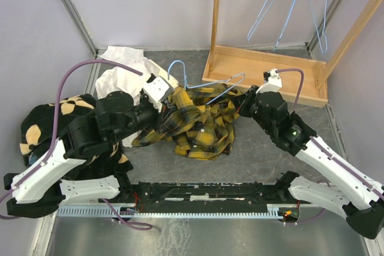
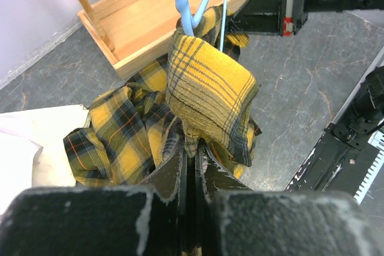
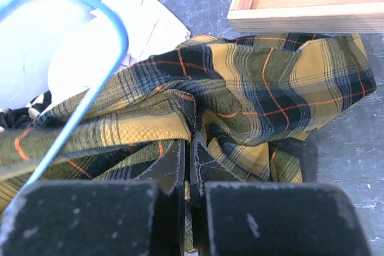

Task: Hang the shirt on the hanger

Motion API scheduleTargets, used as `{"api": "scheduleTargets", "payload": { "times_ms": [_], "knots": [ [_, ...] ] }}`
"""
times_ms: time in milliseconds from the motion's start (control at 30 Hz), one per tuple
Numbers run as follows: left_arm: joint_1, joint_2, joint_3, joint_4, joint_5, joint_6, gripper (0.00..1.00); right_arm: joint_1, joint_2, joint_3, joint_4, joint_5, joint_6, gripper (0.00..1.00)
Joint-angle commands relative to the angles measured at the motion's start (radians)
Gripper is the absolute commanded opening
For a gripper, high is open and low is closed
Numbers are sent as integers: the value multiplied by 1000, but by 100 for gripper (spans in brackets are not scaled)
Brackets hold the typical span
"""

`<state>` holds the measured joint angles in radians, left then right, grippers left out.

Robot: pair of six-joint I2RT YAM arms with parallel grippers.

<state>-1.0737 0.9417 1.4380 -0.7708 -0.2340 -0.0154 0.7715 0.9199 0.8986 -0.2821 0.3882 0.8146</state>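
While the shirt (image 1: 195, 127) lies bunched mid-table with the hanger (image 2: 181, 1) only partly inside, hook toward eleven o'clock, left gripper (image 2: 191, 148) and right gripper (image 3: 189, 160) each clamp plaid cloth; shoulders are not yet draped.

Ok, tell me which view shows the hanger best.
Top external: the hanger shows its hook, one wire arm and part of the bottom bar, resting on the shirt. Left wrist catches its twisted neck and parts of an arm and the bottom bar above a shirt fold; right wrist only one blurred bend, close up.

Crumpled shirt (image 1: 195, 129), hanger (image 1: 217, 81) lying across its far edge, left gripper (image 1: 165, 105) and right gripper (image 1: 241, 104) at its sides
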Motion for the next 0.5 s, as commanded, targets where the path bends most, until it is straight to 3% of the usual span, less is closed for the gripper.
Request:
{"api": "scheduleTargets", "payload": {
  "times_ms": [0, 467],
  "knots": [
    [0, -18, 4, 78, 17, -40, 3, -123, 25, 91, -93, -149, -44, 0],
    [0, -28, 18, 33, 13, -38, 3, -277, 73, 260, -226, -150, -183, 0]
  ]
}}
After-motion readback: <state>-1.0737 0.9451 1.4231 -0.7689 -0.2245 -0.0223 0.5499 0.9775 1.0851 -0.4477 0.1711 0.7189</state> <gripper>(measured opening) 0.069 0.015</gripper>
